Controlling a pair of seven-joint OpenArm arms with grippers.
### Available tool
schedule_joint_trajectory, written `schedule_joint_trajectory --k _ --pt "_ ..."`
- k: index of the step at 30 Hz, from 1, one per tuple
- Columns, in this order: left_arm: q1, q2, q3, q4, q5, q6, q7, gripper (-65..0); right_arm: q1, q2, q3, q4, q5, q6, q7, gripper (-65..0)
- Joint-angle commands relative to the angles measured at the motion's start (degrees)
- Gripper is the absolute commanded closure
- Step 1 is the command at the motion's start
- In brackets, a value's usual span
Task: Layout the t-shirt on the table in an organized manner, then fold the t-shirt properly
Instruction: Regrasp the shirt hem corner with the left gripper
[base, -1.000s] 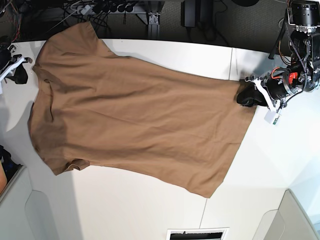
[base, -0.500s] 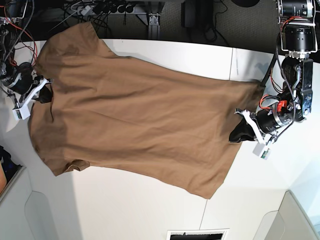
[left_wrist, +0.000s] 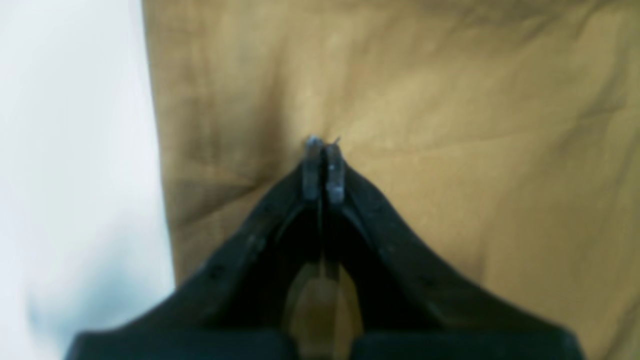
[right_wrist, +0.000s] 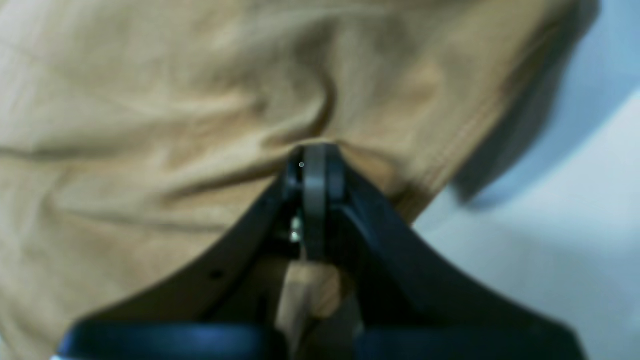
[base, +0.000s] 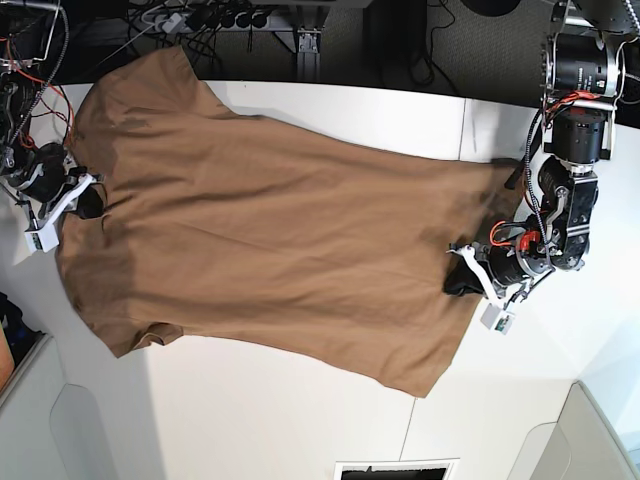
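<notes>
Two grippers press on one t-shirt (base: 270, 240), which lies spread flat across the table (base: 260, 410), filling the middle of the base view from the upper left down to the lower right of centre. The cloth is tan-brown, one sleeve reaching past the table's far edge at the upper left, another sleeve at the lower left, and the hem running along the right side.

At the right of the base view the left gripper (base: 462, 283) sits on the hem edge. In the left wrist view the left gripper (left_wrist: 323, 165) has its dark jaws pressed together, tips meeting on the cloth just right of the shirt's edge; whether any fabric is caught between them cannot be told. White tabletop fills the left of that frame.

At the left of the base view the right gripper (base: 88, 203) rests at the shirt's neck end. In the right wrist view the right gripper (right_wrist: 315, 165) is pinched shut with the fabric puckering into folds around its tips, as it presses on the shirt near a ribbed edge. Bare table shows at the right of that frame.
</notes>
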Motion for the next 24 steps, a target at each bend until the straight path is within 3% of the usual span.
schedule_joint_trajectory --k 1,6,16,20,21,24 --pt "0.0 -1.3 -0.3 0.4 0.7 0.5 2.2 0.0 1.8 1.0 0.2 0.2 -1.2 -0.5 -0.4 0.0" --pt "5.1 -3.8 -0.9 1.8 -7.6 0.3 7.6 0.0 6.8 1.0 0.2 -3.1 -1.4 -0.4 -0.2 0.0" --pt "18.4 -2.6 -12.8 6.9 -10.7 -2.4 7.6 0.0 15.1 1.0 0.2 -11.1 -1.4 -0.4 0.9 0.0" --pt "20.0 -2.4 -15.7 11.0 -13.8 -2.4 8.1 0.0 15.0 1.2 0.2 -10.4 2.3 -0.4 0.3 0.0" --pt "20.0 -2.4 -16.4 12.6 -14.7 -2.4 8.9 -1.0 14.7 1.3 0.4 -9.8 3.3 -0.4 -0.1 0.0" --pt "20.1 -2.4 -19.2 19.0 -18.3 -2.4 13.8 -16.2 13.1 1.3 2.6 -5.8 6.8 -0.4 -3.6 0.0"
